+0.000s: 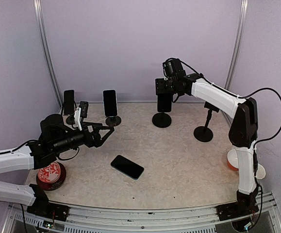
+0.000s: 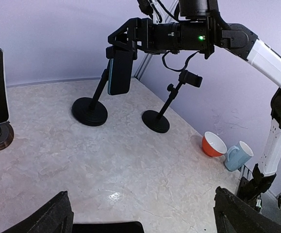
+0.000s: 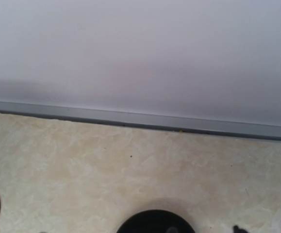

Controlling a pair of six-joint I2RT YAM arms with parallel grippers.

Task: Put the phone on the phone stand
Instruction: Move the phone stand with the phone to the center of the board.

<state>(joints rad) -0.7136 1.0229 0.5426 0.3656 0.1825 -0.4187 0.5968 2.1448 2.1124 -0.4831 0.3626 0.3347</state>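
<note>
My right gripper point(image 1: 163, 93) reaches to the back of the table, shut on a dark phone point(image 1: 164, 106) held upright by its upper part. The left wrist view shows this phone point(image 2: 120, 75) hanging at the top of a black phone stand point(image 2: 89, 111); I cannot tell whether they touch. The right wrist view shows only that stand's round base point(image 3: 155, 223), not its own fingers. A second phone point(image 1: 127, 167) lies flat mid-table. Over the table at the left my left gripper point(image 1: 110, 132) stands wide open and holds nothing.
A bare black stand point(image 1: 204, 133) is right of the first. Two more phones point(image 1: 110, 103) point(image 1: 69, 102) sit on stands at the back left. A red tin point(image 1: 51, 175) is front left. An orange bowl point(image 2: 213, 144) and blue mug point(image 2: 237, 155) stand at the right edge.
</note>
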